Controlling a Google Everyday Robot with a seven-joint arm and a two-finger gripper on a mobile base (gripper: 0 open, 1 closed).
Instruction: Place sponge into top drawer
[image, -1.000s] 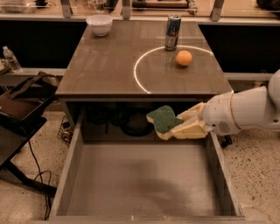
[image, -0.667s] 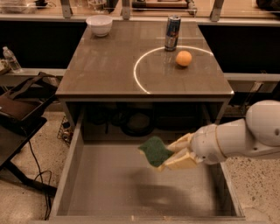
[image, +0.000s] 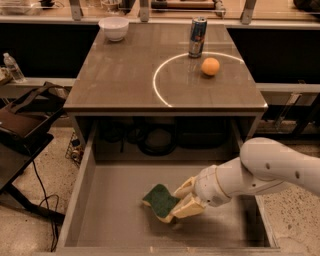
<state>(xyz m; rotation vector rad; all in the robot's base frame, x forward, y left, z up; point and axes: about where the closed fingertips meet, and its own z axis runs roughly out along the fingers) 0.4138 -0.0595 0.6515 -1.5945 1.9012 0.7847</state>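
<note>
The gripper (image: 177, 204) is down inside the top drawer (image: 111, 205), its pale fingers (image: 186, 187) clenched on the 3 o'clock end of the sponge (image: 160, 199). The jaws stand only as far apart as the pad is thick. The sponge is tilted, green face up, over the drawer floor near its middle. Whether its low corner touches the floor cannot be told.

The white arm (image: 270, 170) comes in from 3 o'clock and is cut off at the frame edge. It hides part of the drawer's right wall. The drawer's front edge is cropped at 6 o'clock.

On the table (image: 115, 75), toward 1 o'clock, a can (image: 197, 36) stands on a white ring (image: 155, 85). Its label is too blurred to read. An orange ball (image: 210, 66) lies at 4 o'clock of the can, and a white bowl (image: 114, 28) sits at 11 o'clock.
</note>
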